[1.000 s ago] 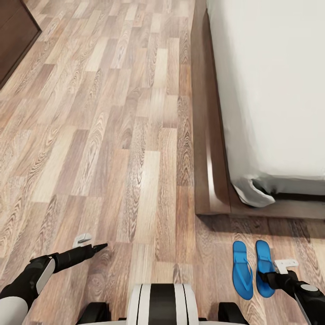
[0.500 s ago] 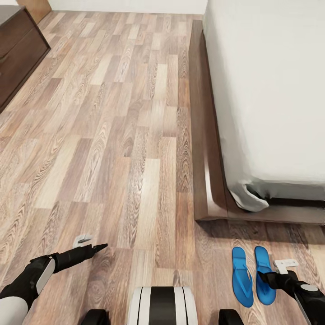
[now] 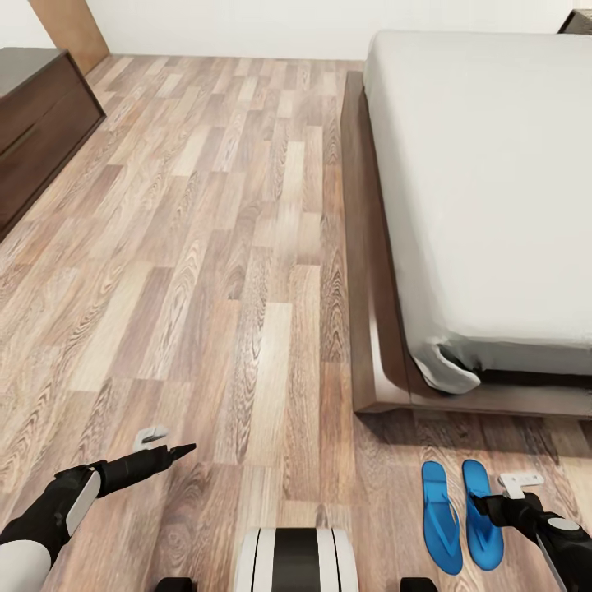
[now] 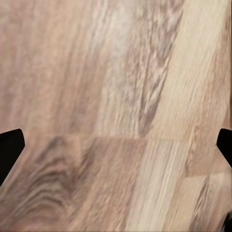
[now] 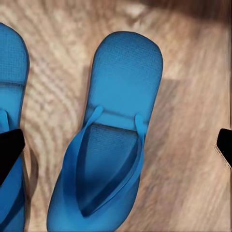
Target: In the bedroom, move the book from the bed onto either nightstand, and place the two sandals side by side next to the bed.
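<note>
Two bright blue sandals [image 3: 440, 516] [image 3: 481, 514] lie flat side by side on the wood floor, just off the foot corner of the bed [image 3: 485, 181]. The bed has an off-white mattress on a dark brown frame [image 3: 370, 329]. My right gripper [image 3: 500, 492] hovers open over the right-hand sandal [image 5: 113, 140], its dark fingertips [image 5: 9, 147] spread wide, with the other sandal [image 5: 9, 87] beside it. Over bare floor at the lower left, my left gripper [image 3: 171, 441] hangs open with nothing between its fingertips [image 4: 9, 145]. The book is out of view.
A dark brown dresser [image 3: 37, 123] stands along the left wall. A dark corner of furniture [image 3: 578, 20] shows beyond the bed's far end. Wide wood-plank floor [image 3: 230, 247] runs between dresser and bed up to the white far wall.
The head view has tilted up, so the bed's far end, the wall and more of the dresser now show. Both arms and the sandals have stayed in place.
</note>
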You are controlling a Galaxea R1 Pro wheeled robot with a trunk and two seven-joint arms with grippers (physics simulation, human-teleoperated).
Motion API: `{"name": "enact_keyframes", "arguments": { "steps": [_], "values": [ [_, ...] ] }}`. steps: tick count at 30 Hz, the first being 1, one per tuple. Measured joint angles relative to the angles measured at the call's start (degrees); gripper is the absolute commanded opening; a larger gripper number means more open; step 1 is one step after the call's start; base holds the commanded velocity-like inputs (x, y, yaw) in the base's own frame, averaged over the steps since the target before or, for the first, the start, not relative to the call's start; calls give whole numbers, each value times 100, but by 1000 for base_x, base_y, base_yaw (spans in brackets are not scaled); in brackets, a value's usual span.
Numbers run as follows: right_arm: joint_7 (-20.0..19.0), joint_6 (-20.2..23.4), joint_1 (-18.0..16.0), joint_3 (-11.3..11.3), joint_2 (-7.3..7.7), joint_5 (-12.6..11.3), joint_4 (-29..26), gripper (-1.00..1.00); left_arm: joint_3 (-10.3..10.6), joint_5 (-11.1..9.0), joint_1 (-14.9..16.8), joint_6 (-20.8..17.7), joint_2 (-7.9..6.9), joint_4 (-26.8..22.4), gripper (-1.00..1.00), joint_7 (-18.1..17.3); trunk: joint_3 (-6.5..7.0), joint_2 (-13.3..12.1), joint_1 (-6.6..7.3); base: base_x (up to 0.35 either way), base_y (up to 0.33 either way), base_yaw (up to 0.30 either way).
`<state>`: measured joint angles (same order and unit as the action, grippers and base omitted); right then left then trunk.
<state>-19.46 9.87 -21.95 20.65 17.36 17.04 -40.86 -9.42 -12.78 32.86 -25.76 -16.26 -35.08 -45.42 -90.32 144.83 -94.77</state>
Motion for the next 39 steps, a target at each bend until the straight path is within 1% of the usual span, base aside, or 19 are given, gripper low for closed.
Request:
{"name": "enact_keyframes", "arguments": {
  "steps": [16,17,18,19,20,22,24,25,28,32,33,34,35,37,38,39],
  "values": [
    [-91,20,0,19,4,-57,-43,100,14,0,0,2,9,0,100,8,355,-21,41,0,0,0],
    [-146,25,0,25,6,-74,-54,100,15,1,0,3,15,3,100,8,377,-23,44,0,0,0],
    [-363,44,0,43,12,-162,-67,100,17,2,0,7,41,43,100,7,399,-24,46,0,0,0],
    [-483,53,0,51,18,-224,-70,100,17,1,0,12,51,68,100,8,421,-25,49,0,0,0],
    [-761,67,1,68,33,-405,-67,100,18,7,-1,18,64,136,100,11,443,-27,51,0,0,0],
    [-1099,75,1,82,47,-661,-60,100,18,13,0,25,72,226,100,14,488,-30,57,0,0,0],
    [-1460,90,0,87,56,-978,-45,100,19,21,0,33,78,319,100,15,532,-32,62,0,0,0],
    [-1836,89,0,93,64,-1255,-22,100,20,27,-1,40,81,397,100,15,554,-34,64,0,0,0],
    [-2374,77,1,103,74,-1568,50,100,17,30,0,48,83,501,100,12,621,-38,72,0,0,0],
    [-2881,75,1,114,81,-1775,243,100,15,34,-2,84,77,701,100,11,709,-43,82,0,0,0],
    [-3036,74,3,117,84,-1829,361,100,17,37,-5,144,78,860,100,11,731,-44,85,0,0,0],
    [-3100,74,4,119,86,-1853,422,100,18,37,-6,193,78,959,100,13,753,-46,87,0,0,0],
    [-3193,73,6,120,86,-1887,537,100,22,46,-8,340,78,1161,100,13,775,-47,90,0,0,0],
    [-3258,71,7,122,85,-1912,649,100,24,44,-8,551,78,1367,100,14,820,-50,95,0,0,0],
    [-3299,68,7,122,85,-1928,762,100,25,46,-7,787,78,1546,100,14,842,-51,98,0,0,0],
    [-3314,66,7,122,85,-1935,825,100,22,44,-7,909,79,1631,100,14,864,-52,100,0,0,0]
  ]
}}
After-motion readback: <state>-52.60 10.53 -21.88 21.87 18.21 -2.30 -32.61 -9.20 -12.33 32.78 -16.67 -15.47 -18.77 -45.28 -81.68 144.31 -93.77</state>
